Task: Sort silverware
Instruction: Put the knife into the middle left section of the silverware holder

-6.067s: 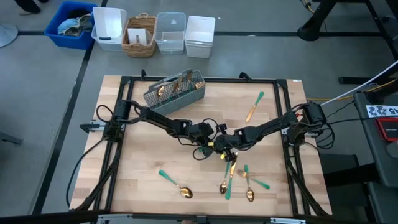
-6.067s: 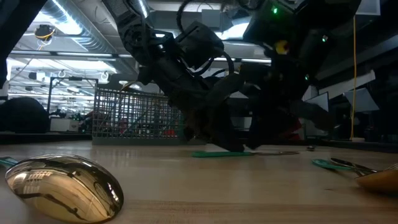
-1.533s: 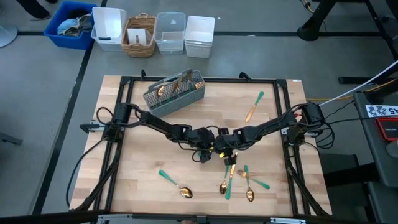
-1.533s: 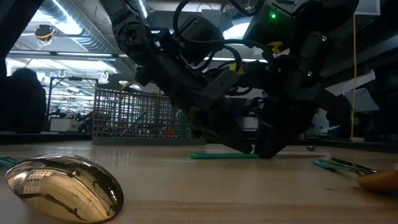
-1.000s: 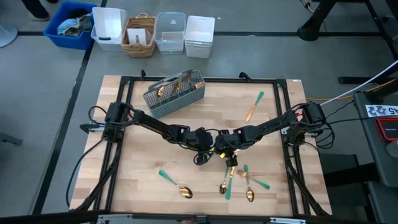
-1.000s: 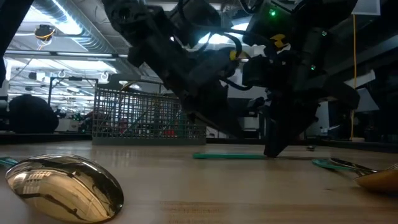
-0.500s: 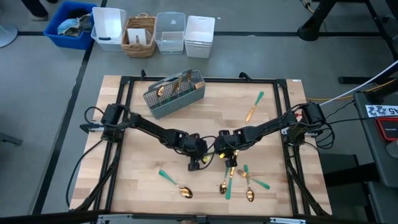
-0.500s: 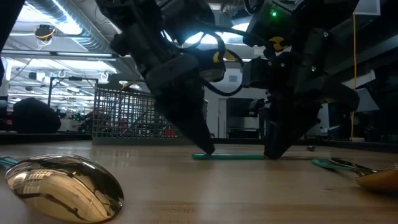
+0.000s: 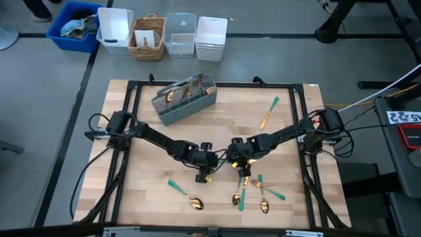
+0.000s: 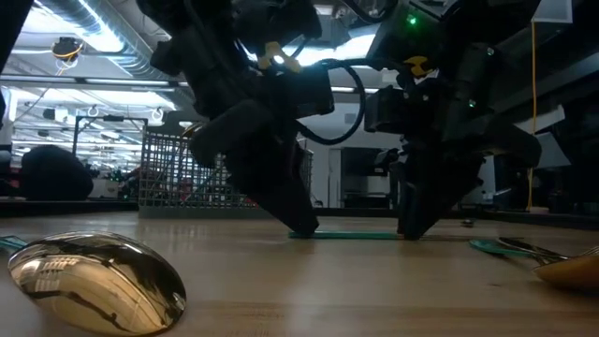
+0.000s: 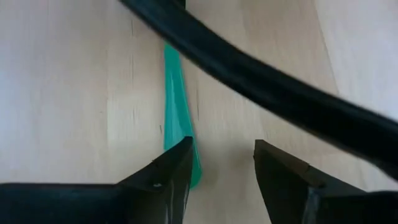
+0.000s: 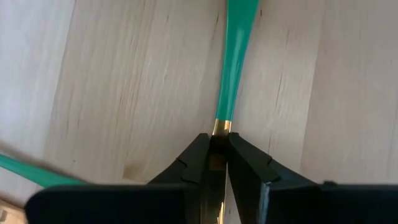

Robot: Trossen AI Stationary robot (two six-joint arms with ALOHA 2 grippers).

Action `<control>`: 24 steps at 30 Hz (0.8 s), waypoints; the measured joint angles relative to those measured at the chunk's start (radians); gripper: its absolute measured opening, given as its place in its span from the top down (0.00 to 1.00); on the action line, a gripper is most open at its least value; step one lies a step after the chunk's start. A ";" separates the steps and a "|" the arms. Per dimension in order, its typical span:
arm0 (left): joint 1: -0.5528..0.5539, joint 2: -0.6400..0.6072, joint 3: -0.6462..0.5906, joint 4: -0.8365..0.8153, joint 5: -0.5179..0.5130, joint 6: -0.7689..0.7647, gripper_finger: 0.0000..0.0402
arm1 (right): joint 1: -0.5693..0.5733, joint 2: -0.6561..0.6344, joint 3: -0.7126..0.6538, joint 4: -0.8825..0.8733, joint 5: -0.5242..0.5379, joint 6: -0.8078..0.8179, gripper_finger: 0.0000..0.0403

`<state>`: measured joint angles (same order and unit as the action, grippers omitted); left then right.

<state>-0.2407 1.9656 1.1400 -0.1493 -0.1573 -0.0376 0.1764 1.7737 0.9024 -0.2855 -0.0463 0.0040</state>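
A piece of silverware lies flat on the wooden table; its teal handle (image 10: pixel 348 235) runs between my two grippers. My right gripper (image 12: pixel 217 140) is shut on it where the handle meets the gold metal. My left gripper (image 11: pixel 221 163) stands open, pointing down at the handle's free end (image 11: pixel 184 163), which lies close to the inner side of one finger. In the high view the left gripper (image 9: pixel 202 175) is near the table's middle and the right gripper (image 9: pixel 239 164) is just to its right. The head of the held piece is hidden under the right fingers. My left gripper's one finger (image 11: pixel 166 177) stands right beside the handle's free end; I cannot tell whether it touches it. My right gripper pinches the gold neck (image 12: pixel 217 157) just behind the teal handle between its two fingers. They slant down from above, in line with the handle. The piece lies on the table.
A grey mesh caddy (image 9: pixel 185 99) holding silverware stands at the far left. Loose pieces lie near the front: a spoon (image 9: pixel 186 195) at the left, several (image 9: pixel 253 192) just beyond the right gripper, one (image 9: pixel 268 113) far right. A black cable (image 11: pixel 261 74) crosses the left wrist view.
My left gripper has gone toward the table's near-left, away from the right gripper and along the teal handle to its free end, rolling its wrist as it went. The right gripper has come down onto the piece it holds, which has stayed in place.
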 joint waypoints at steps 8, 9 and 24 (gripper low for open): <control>-0.022 -0.016 -0.002 -0.023 -0.110 0.067 0.60 | 0.000 0.000 0.000 0.000 0.000 0.000 0.86; -0.025 -0.016 -0.002 -0.030 -0.123 0.067 0.60 | 0.000 0.000 0.000 0.000 0.000 0.000 0.86; -0.005 -0.011 -0.027 -0.018 -0.078 -0.050 0.60 | 0.000 0.000 0.000 0.001 0.001 -0.001 0.86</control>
<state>-0.2455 1.9543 1.1129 -0.1673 -0.2356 -0.0879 0.1764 1.7737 0.9020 -0.2848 -0.0456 0.0032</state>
